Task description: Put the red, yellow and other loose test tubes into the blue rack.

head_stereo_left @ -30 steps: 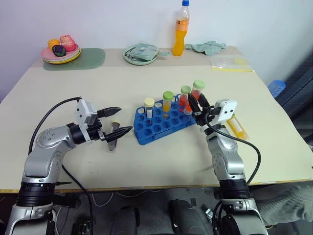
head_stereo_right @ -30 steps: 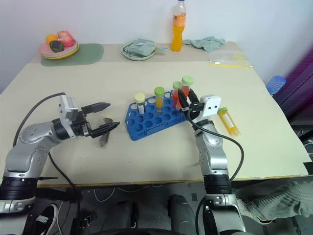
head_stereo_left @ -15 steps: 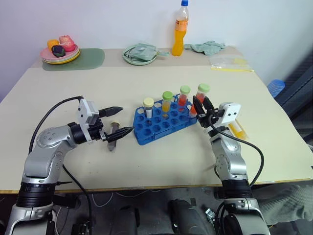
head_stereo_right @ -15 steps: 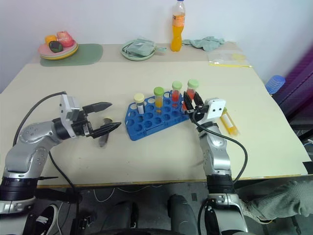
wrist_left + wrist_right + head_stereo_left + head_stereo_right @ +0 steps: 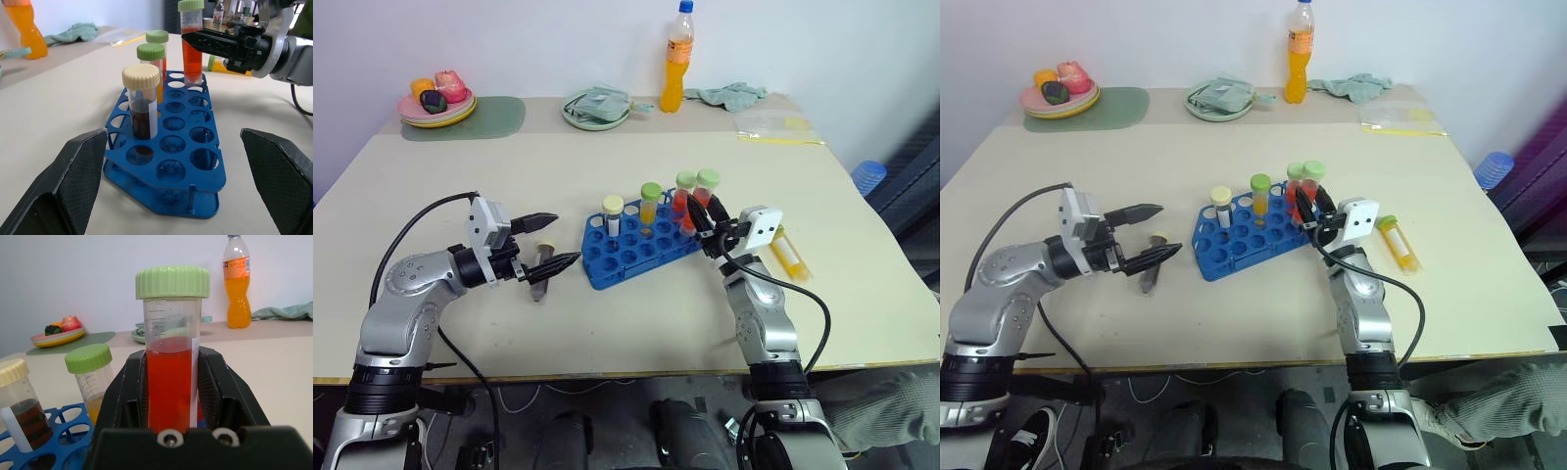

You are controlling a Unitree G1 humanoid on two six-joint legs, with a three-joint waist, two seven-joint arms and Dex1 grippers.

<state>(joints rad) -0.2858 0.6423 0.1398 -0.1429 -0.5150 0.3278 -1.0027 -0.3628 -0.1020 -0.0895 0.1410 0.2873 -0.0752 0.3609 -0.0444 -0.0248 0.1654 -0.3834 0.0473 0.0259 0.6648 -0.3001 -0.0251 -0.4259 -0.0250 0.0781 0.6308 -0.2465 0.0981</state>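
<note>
The blue rack stands mid-table with a cream-capped tube and two green-capped tubes upright in it. My right gripper is shut on the red tube, which is green-capped and upright, its lower end at the rack's right end. The yellow tube lies on the table just right of that hand. A dark, cream-capped tube lies left of the rack. My left gripper is open, level, well above that tube, not touching it.
Along the table's far edge stand an orange drink bottle, a plate with a cloth, a teal rag, a plastic bag and a pink plate of toy fruit on a green mat. A person's sleeve shows low right.
The right gripper with the red tube drifted slightly right, then came back over the rack's right end. The left arm has kept still.
</note>
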